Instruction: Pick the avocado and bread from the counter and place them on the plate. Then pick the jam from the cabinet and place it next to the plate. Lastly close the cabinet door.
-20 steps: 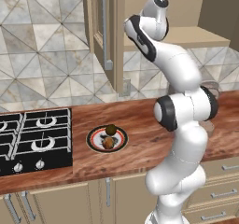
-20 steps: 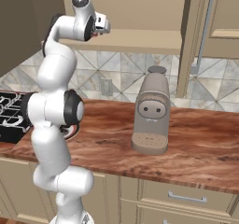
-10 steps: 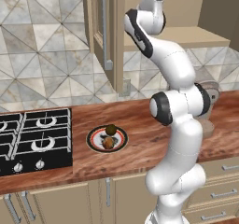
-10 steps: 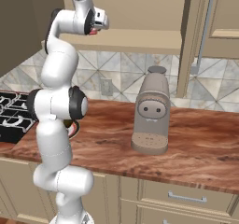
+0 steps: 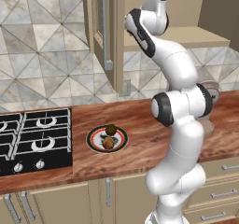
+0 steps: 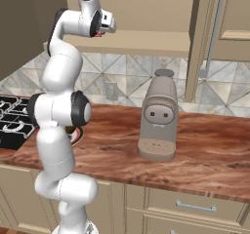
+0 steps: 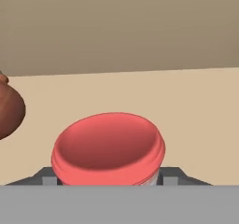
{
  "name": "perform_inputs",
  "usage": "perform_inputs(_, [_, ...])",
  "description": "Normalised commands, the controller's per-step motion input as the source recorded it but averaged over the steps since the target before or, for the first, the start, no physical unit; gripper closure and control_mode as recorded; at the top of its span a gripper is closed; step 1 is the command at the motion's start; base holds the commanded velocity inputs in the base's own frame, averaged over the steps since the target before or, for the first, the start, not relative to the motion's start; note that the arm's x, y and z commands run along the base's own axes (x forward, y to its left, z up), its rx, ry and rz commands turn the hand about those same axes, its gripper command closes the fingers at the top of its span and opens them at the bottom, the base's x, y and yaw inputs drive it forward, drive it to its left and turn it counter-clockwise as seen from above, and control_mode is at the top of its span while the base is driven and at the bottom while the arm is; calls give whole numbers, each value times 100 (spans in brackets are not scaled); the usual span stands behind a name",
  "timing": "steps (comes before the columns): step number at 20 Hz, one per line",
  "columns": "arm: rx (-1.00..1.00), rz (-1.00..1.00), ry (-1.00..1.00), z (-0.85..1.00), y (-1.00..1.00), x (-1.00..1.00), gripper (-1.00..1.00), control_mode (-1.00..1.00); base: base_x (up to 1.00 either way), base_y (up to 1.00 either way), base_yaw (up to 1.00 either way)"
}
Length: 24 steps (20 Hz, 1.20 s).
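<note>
The red jam (image 7: 108, 148) with its pale band sits between my two finger tips, low in the hand view, just above the cabinet's tan shelf. My gripper (image 7: 108, 181) is shut on the jam, with one finger (image 7: 46, 178) against each side. In the right base view the gripper (image 6: 105, 26) reaches into the cabinet (image 6: 146, 9) with red showing beneath it. The plate (image 5: 92, 141) lies on the counter (image 5: 140, 120) and holds the avocado (image 5: 111, 129) and the bread (image 5: 108, 143). The cabinet door (image 5: 100, 36) stands open.
A brown rounded object (image 7: 9, 108) sits on the shelf beside the jam. A grey coffee machine (image 6: 158, 116) stands on the counter right of the arm. The black stove (image 5: 32, 134) lies left of the plate. The open door's edge juts out over the counter.
The arm's elbow and upper links have shifted only slightly. The hand has stayed at the cabinet shelf.
</note>
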Motion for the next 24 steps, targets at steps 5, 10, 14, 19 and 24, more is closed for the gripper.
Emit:
perform_inputs(5, [0,-4,-6,-36,-26,-31,100,-100,0,0,0])
perform_inputs(10, [0,-9,-11,-24,-47,-63,100,-100,0,0,0])
perform_inputs(14, [0,-9,-16,-8,-51,-75,100,-100,0,0,0])
perform_inputs(19, [0,-5,-15,13,-37,-87,100,-100,0,0,0])
perform_inputs(24, [-1,0,-10,72,-14,-98,100,-100,0,0,0])
